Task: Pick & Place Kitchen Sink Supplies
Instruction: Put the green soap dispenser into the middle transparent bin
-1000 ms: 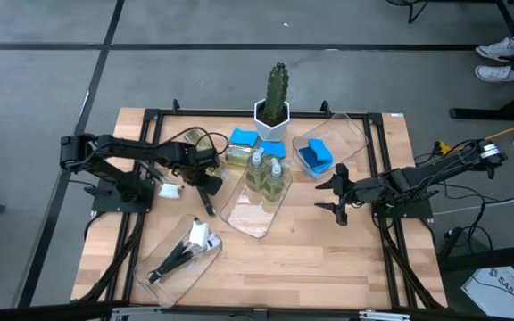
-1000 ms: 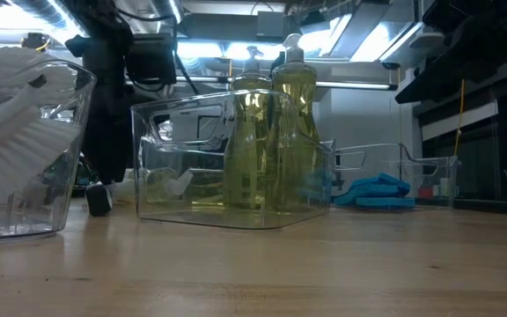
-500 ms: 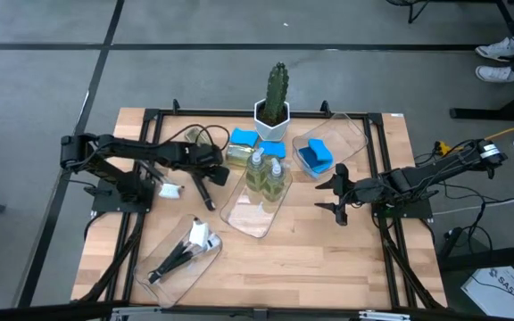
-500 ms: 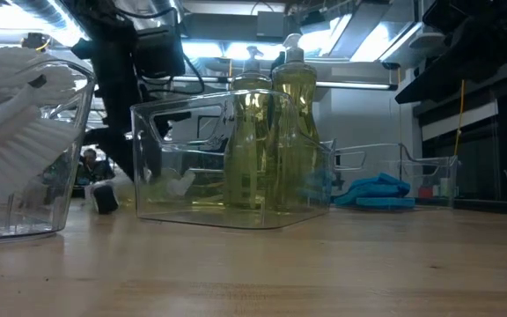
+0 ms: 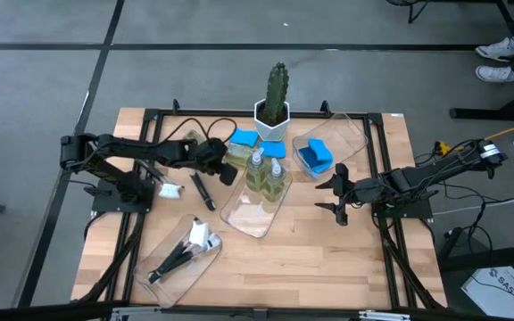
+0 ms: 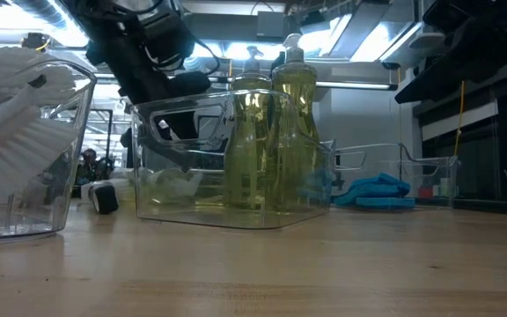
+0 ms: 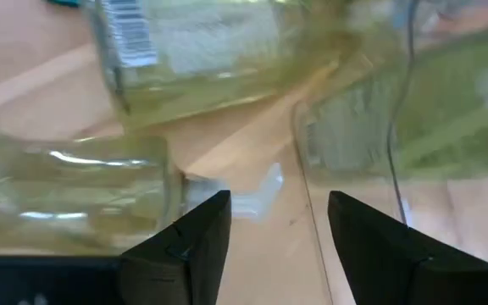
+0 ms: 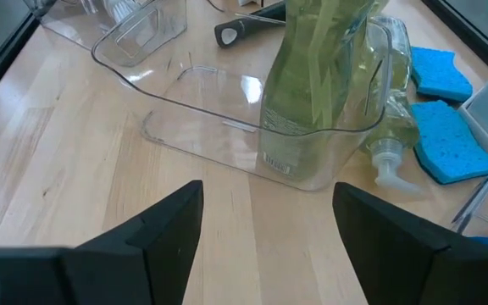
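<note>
High view: the left gripper (image 5: 224,162) was extended to the far-left edge of the centre tray (image 5: 255,207), beside a bottle lying flat (image 5: 236,155) on the table. Two upright bottles (image 5: 267,173) stood inside that tray. A loose brush (image 5: 201,190) lay on the wood just left of the tray. Two blue sponges (image 5: 255,143) lay by the cactus pot (image 5: 272,117), and more sponges (image 5: 314,156) sat in the right tray (image 5: 351,136). More brushes (image 5: 188,248) rested in the lower-left tray (image 5: 163,276). The right gripper (image 5: 340,197) waited right of the centre tray, fingers spread and empty.

Low view: the left arm (image 6: 143,53) hung above the tray's far-left corner; the upright bottles showed through the clear wall (image 6: 192,150).

Left wrist view: the fingers (image 7: 195,239) stood apart with the lying bottle's pump nozzle and the tray's edge between them. The lying bottle (image 7: 202,59) was ahead of them; contact could not be determined.

Right wrist view: both fingers (image 8: 163,229) were parted, holding nothing, facing the centre tray and the lying bottle's pump (image 8: 385,163).
</note>
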`<act>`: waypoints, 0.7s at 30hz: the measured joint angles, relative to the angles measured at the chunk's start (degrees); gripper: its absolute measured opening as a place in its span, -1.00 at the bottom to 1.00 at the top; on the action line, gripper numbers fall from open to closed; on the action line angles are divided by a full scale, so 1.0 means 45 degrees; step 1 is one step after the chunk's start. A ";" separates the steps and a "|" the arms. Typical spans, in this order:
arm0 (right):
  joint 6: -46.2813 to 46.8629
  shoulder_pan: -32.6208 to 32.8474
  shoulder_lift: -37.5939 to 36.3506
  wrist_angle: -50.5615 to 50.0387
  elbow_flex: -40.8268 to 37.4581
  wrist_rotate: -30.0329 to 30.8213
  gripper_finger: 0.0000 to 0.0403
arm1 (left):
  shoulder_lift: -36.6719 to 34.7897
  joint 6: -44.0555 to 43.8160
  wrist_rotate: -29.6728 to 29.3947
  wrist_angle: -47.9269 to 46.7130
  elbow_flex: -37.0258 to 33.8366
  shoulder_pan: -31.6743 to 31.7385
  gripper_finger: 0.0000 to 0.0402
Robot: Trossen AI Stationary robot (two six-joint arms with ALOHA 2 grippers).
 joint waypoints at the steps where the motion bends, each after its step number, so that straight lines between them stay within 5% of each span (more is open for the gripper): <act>1: 0.0000 0.0000 0.0000 -0.0004 0.0000 0.0000 0.30 | -0.0003 0.0233 0.0146 -0.0006 0.0000 0.0018 -0.04; 12: -0.0112 0.0000 0.0000 -0.0005 0.0000 0.0015 0.30 | -0.0003 0.2681 0.0637 0.0002 0.0005 0.0009 -0.04; 21: -0.0393 0.0000 0.0000 0.0000 0.0000 0.0015 0.30 | -0.0003 1.1558 -0.0216 0.0021 0.0010 -0.0230 -0.10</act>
